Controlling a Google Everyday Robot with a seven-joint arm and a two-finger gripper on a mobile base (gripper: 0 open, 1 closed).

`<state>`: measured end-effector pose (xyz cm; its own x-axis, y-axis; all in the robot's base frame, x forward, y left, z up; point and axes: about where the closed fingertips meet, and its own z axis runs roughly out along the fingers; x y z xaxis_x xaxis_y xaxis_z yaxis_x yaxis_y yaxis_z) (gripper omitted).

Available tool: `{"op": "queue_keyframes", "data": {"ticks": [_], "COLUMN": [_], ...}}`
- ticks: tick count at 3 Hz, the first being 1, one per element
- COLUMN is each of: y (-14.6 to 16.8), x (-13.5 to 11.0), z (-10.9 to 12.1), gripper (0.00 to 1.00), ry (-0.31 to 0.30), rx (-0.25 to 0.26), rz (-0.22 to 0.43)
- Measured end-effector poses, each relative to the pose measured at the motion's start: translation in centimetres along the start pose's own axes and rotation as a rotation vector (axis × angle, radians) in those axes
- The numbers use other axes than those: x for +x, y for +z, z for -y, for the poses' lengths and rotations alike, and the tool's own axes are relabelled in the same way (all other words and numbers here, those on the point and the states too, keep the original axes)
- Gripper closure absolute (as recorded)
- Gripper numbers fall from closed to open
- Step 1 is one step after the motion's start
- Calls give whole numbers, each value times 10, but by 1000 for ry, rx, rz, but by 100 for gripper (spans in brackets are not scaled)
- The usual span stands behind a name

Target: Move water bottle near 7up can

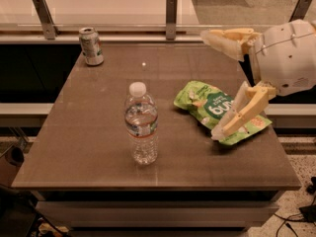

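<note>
The water bottle (141, 124) stands upright near the middle of the brown table, a clear ribbed bottle with a white cap and a pale label band. The 7up can (91, 46) stands upright at the table's far left corner, well apart from the bottle. My gripper (210, 85) comes in from the right, over the table's right side. It is open and empty, with one cream finger (227, 36) high up and the other finger (239, 116) low over the green bag. It is to the right of the bottle and not touching it.
A green snack bag (217, 110) lies flat on the table's right half, partly under the lower finger. A glass rail with metal posts (171, 16) runs along the table's far edge. The table's front edge (153, 184) is close to the bottle.
</note>
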<state>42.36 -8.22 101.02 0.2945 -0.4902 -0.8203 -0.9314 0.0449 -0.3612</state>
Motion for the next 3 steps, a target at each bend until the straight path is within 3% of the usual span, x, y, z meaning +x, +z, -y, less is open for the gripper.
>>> {"op": "queue_keyframes", "data": {"ticks": [1,2,3], "y": [27,27,37], "x": [-25,-25,3], "z": [-9,-9,-10], "gripper": [0,0,0], "ry": [-61,-61,61], "rx": [-78,-78,-86], "rz": [136,136,185]}}
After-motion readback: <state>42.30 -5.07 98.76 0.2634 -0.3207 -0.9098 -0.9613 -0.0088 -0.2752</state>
